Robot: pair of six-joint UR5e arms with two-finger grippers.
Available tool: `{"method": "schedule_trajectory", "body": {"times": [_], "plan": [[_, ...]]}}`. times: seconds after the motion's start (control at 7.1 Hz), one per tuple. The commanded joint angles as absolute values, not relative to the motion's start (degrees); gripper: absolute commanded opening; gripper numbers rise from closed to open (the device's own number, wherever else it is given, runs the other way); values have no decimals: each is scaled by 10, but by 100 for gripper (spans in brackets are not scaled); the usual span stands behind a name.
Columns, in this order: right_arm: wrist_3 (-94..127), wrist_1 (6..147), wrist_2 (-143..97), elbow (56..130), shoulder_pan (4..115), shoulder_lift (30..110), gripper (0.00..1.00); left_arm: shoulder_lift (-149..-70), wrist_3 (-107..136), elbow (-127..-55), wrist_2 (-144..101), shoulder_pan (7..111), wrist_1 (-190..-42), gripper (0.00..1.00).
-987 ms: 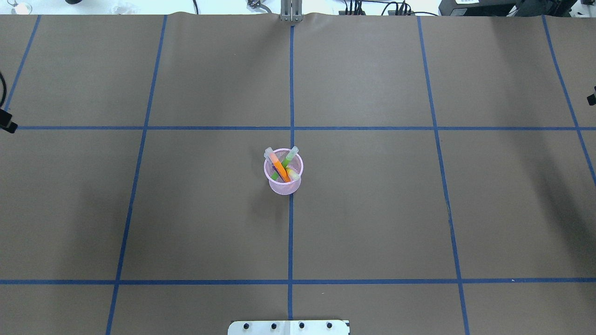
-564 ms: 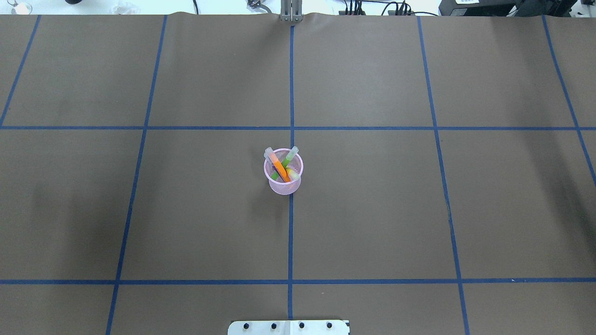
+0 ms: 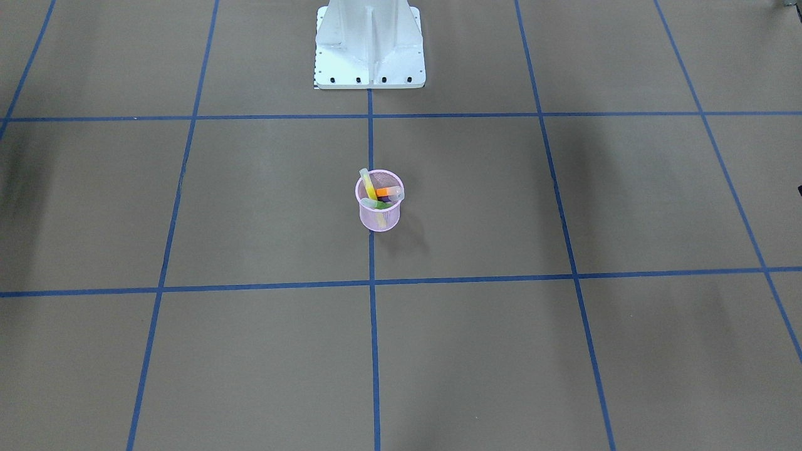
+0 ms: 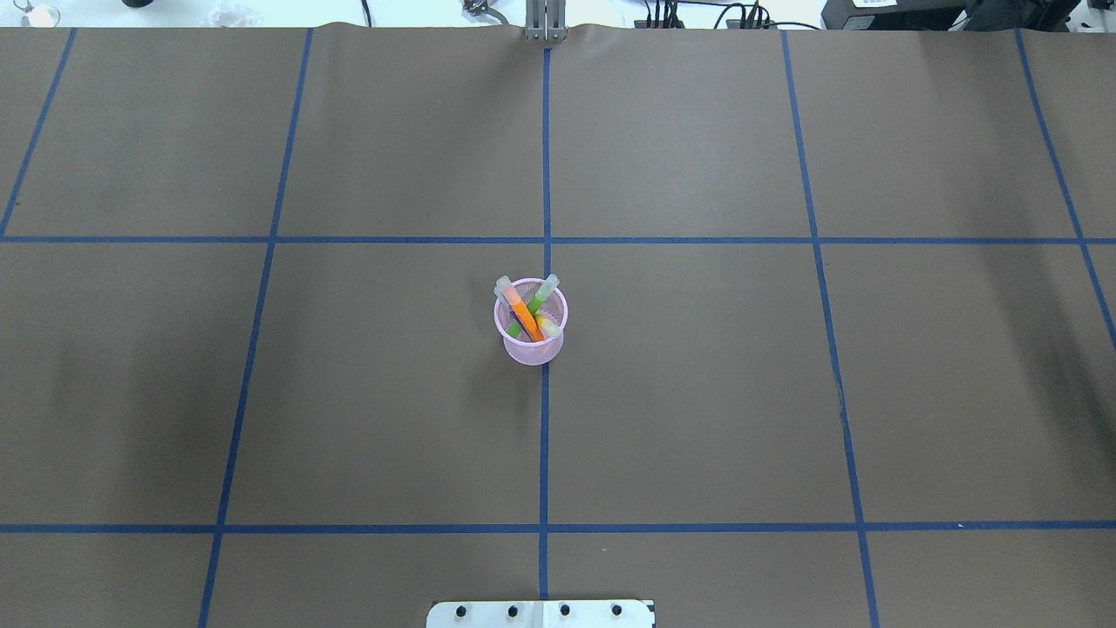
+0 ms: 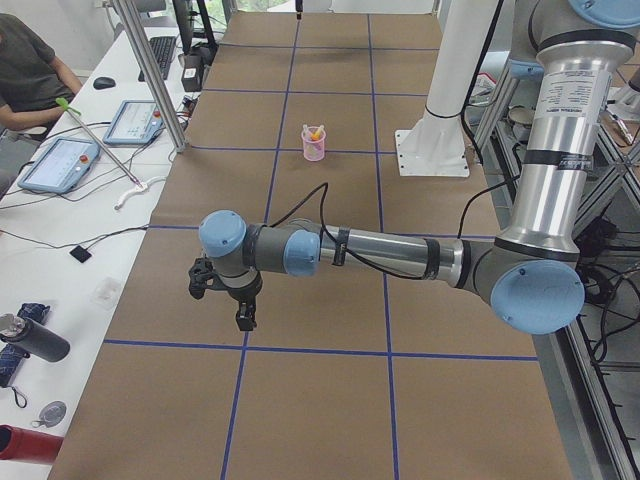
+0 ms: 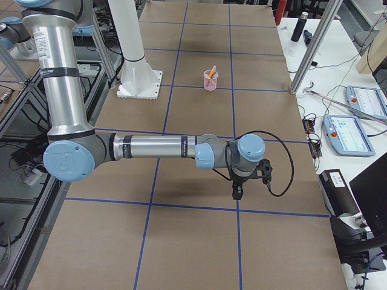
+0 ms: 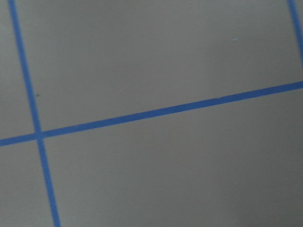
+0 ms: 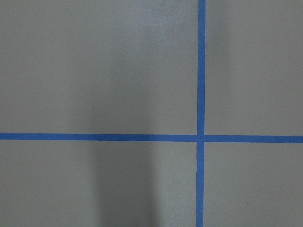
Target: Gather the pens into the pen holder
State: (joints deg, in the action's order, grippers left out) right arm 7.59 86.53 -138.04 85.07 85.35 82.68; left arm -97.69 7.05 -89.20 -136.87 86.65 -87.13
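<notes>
The light-pink mesh pen holder (image 4: 531, 342) (image 3: 380, 219) stands upright at the table's middle, on the blue centre line. Inside it lean the pens: orange (image 4: 526, 316), green (image 4: 539, 298), yellow (image 4: 549, 329) and a purple one (image 4: 508, 307) mostly hidden. It also shows small in the side views as the pen holder (image 5: 314, 148) (image 6: 210, 80). My left gripper (image 5: 245, 318) hangs over the table's left end, far from the cup. Over the right end hangs my right gripper (image 6: 237, 193). Whether either is open or shut I cannot tell. Both wrist views show only brown paper and blue tape.
The robot's white base (image 3: 369, 59) stands behind the cup. Blue tape lines grid the brown table. Beyond the left end a bench carries tablets (image 5: 60, 162) and a bottle (image 5: 35, 338), with a person (image 5: 25, 70) seated there. Past the right end stands a metal post (image 6: 311, 51).
One second ago small parts of both arms showed at the left and right edges of the overhead view; they have moved outward and left that view. The cup and pens have not moved.
</notes>
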Motion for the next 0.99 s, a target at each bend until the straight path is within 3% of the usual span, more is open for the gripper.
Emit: {"method": "schedule_trajectory", "body": {"times": [0.0, 0.14, 0.42, 0.85], "plan": [[57, 865, -1378, 862, 861, 831, 100, -975, 62, -901, -1366, 874, -866, 100], [56, 865, -1373, 877, 860, 845, 100, -952, 62, -909, -1368, 875, -873, 100], [55, 857, -1368, 921, 860, 896, 100, -879, 61, -992, -1367, 874, -890, 100], [53, 860, -1364, 934, 895, 929, 100, -858, 19, -992, -1341, 874, -920, 100]]}}
